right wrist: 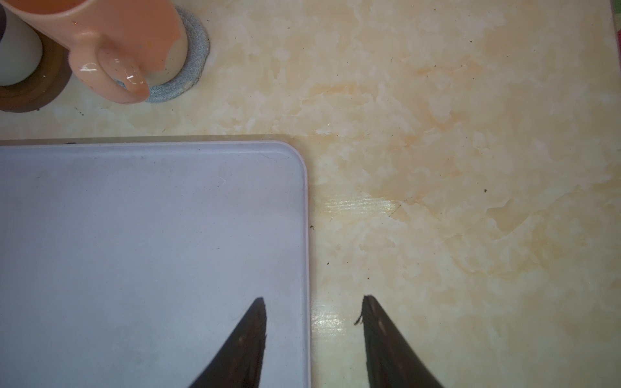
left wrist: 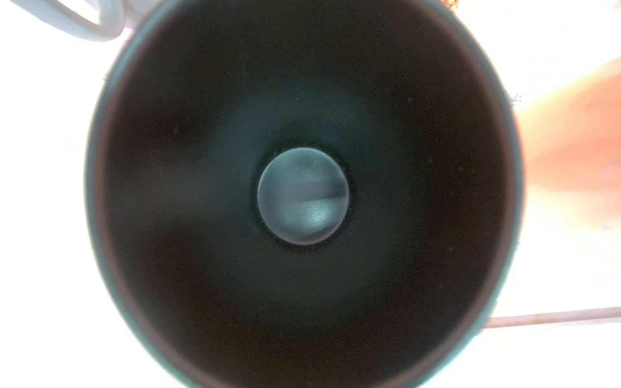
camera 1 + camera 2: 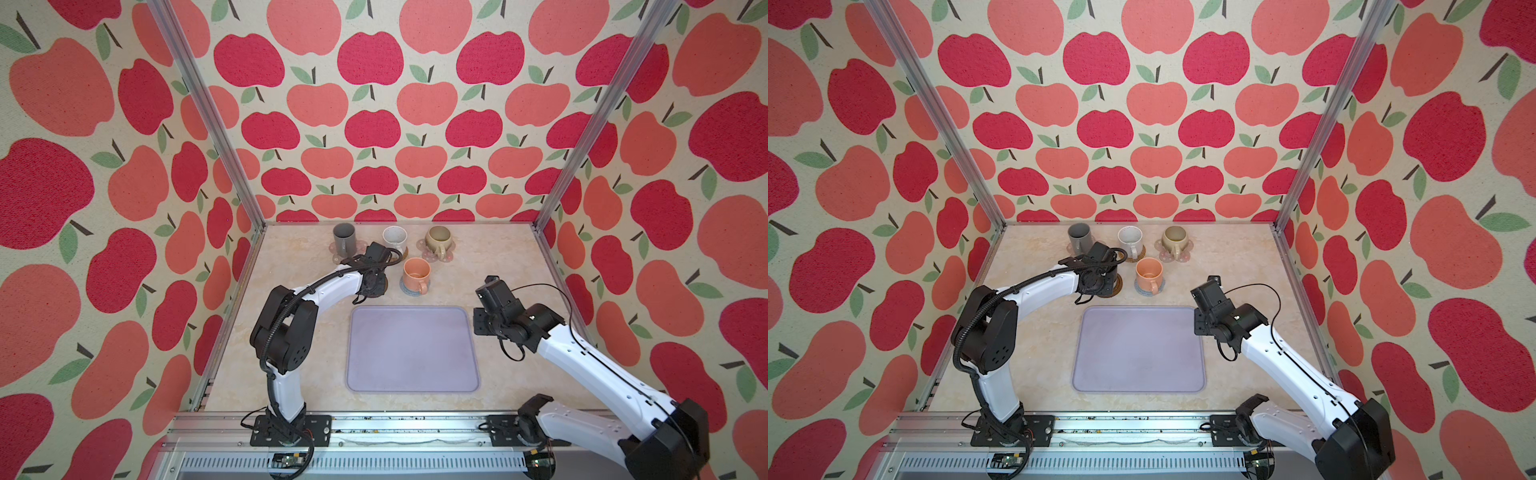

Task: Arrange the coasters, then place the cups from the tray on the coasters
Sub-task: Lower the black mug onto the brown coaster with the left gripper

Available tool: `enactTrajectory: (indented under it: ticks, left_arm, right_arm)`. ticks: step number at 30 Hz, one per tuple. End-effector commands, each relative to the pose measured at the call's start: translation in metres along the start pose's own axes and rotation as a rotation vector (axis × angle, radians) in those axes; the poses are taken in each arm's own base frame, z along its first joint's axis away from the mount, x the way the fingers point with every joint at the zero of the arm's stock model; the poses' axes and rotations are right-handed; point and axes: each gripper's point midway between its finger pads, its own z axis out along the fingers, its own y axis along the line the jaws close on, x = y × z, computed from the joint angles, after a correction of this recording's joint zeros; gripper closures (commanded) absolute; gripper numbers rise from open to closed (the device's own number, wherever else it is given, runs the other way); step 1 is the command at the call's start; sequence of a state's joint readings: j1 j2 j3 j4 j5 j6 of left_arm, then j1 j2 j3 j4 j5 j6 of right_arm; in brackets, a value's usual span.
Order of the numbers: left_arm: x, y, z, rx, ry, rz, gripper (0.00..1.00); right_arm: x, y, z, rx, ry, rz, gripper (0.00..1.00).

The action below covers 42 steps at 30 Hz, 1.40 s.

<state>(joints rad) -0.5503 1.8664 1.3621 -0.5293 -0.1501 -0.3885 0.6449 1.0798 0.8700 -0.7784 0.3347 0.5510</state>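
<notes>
Lavender tray [image 3: 411, 353], nearest, lies bare. The right gripper [image 1: 314, 300] hangs over its right edge, jaws spread, holding nothing. Beyond the tray, the left gripper [image 3: 372, 286] slants down into the black cup [image 2: 302, 195], set on the brown coaster [image 3: 1119, 286]; its jaws are pressed together, their hold hidden. The peach cup [image 3: 415, 272] on the grey coaster [image 3: 409, 294] stands just beside, probably the closest obstacle. Farthest: grey cup [image 3: 344, 239], white cup [image 3: 395, 237], olive cup [image 3: 438, 239], each on a coaster.
</notes>
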Motion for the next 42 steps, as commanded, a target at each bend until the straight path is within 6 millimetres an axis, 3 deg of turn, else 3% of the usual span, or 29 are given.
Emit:
enactTrajectory:
  ticks: [1, 19, 32, 42]
  left_arm:
    - [-0.027, -0.002, -0.012, 0.005, -0.089, -0.052, 1.0]
    - [0.002, -0.015, 0.0, -0.017, -0.005, -0.042, 0.95]
    - [-0.017, -0.004, -0.015, -0.04, -0.096, -0.059, 1.0]
    - [-0.01, -0.005, -0.003, -0.039, -0.061, -0.067, 0.99]
  right_arm:
    - [0.002, -0.003, 0.002, 0.012, 0.01, -0.01, 0.51]
    - [0.007, -0.009, -0.004, 0.007, -0.008, 0.004, 0.51]
    - [0.012, -0.012, -0.006, 0.001, -0.014, 0.015, 0.51]
    - [0.013, -0.013, -0.007, 0.003, -0.014, 0.021, 0.51]
